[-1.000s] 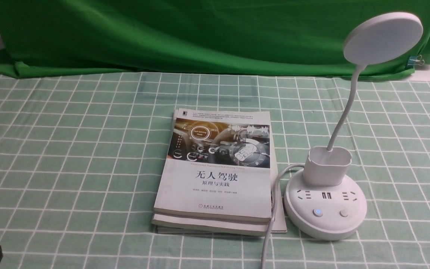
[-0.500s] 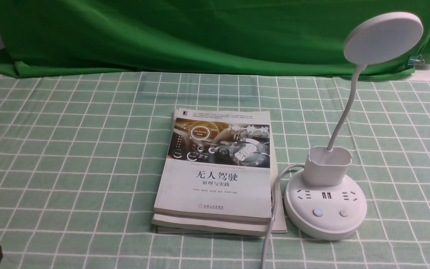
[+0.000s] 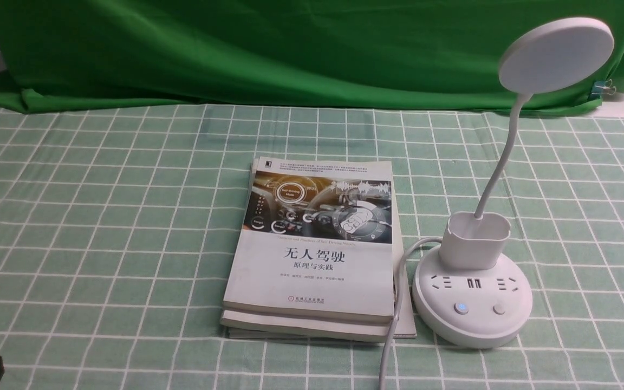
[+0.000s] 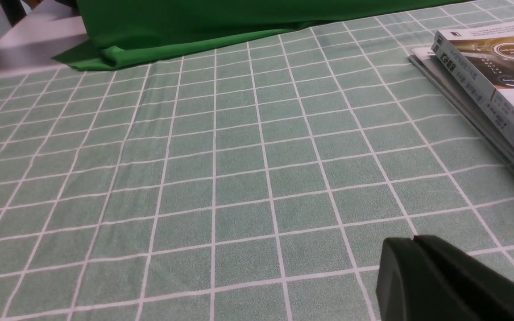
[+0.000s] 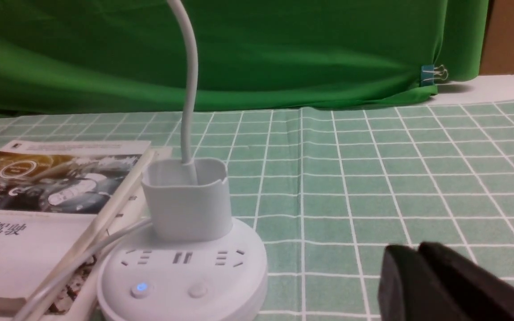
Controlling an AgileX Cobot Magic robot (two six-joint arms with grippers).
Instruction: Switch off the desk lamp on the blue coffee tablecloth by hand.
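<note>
lamp sits on checked cloth nr table's right near corner, buttons facing robot for easy press; lit button suggests still on. right gripper jaws together, empty, in the air well short of base. left gripper same, idle, well apart.

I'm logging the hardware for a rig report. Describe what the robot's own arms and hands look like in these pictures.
Little of them shows. The left hand appears in its wrist view as a matte black, smooth, wedge-shaped block with a thin seam at its tip; a black corner of it also shows in the front view. The right hand looks alike: matte black, rounded edges, one fine seam. No cables, markings or arm links are visible.
</note>
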